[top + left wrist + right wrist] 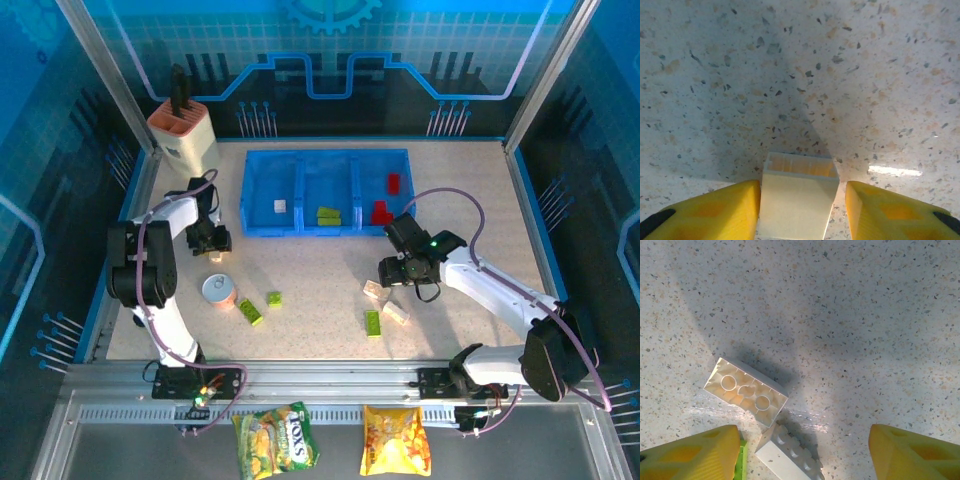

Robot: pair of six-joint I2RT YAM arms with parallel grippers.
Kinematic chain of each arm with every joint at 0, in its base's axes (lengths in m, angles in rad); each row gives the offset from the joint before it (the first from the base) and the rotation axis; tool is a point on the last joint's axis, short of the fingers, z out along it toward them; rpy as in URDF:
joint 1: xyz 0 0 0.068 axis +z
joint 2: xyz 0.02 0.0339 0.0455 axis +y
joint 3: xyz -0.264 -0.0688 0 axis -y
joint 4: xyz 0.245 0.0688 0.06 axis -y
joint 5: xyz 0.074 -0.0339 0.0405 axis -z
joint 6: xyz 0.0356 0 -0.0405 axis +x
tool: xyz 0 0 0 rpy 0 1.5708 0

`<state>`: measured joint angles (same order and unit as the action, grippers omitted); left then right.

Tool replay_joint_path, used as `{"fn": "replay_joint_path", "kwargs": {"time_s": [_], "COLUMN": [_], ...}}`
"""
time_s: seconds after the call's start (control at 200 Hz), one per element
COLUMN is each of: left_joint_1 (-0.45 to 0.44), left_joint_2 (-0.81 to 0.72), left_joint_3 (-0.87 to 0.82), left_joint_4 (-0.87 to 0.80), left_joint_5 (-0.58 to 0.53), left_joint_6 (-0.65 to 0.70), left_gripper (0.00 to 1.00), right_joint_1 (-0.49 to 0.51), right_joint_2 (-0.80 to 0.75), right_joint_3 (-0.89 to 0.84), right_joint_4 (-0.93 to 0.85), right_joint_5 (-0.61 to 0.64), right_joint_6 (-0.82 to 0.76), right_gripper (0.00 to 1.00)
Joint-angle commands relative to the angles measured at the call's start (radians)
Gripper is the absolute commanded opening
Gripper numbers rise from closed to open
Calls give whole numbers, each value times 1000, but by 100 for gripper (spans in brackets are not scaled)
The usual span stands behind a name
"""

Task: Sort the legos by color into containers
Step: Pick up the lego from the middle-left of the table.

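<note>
Speckled table (320, 270): my left end effector (802, 200) straddles a cream brick (797, 197) beside the tray (325, 153), grip unconfirmed, likely bound for the left bay (268, 185) holding white; right end effector (804, 440) hangs wide over two white bricks (746, 391).

Left arm (165, 218) reaches forward, elbow bent, wrist pointing straight down. Left gripper (802, 190) is narrow around a cream brick (797, 205): one finger touches it, a sliver of gap shows at the other, can't tell if it's clamped. Right arm (495, 290) is stretched low, forward and left. Right gripper (804, 435) points down, jaws wide apart.
</note>
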<state>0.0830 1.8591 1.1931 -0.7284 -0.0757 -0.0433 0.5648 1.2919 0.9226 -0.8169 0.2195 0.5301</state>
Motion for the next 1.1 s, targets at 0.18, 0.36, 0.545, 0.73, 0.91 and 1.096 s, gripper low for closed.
{"fn": "replay_joint_path", "kwargs": {"time_s": [0.18,0.36,0.545,0.73,0.91,1.096], "left_joint_1": [2,1,0,0,-2,-30], "left_joint_2": [35,25,-32,-99,-169,-203], "left_joint_3": [19,26,42,52,60,133], "left_joint_4": [-46,-59,-71,-93,-115,-164], "left_joint_5": [-24,-44,-41,-24,24,57], "left_joint_6": [11,7,-5,-23,-47,-77], "left_gripper": [42,35,32,32,32,32], "right_joint_1": [13,14,15,16,16,21], "right_joint_2": [-9,-9,-3,16,23,28], "right_joint_3": [20,21,25,39,58,73], "right_joint_4": [-11,-11,-14,-15,-28,-45], "right_joint_5": [2,-4,-2,-6,-2,1], "right_joint_6": [-13,-10,-7,-5,-4,-4], "right_gripper": [70,70,70,69,68,68]}}
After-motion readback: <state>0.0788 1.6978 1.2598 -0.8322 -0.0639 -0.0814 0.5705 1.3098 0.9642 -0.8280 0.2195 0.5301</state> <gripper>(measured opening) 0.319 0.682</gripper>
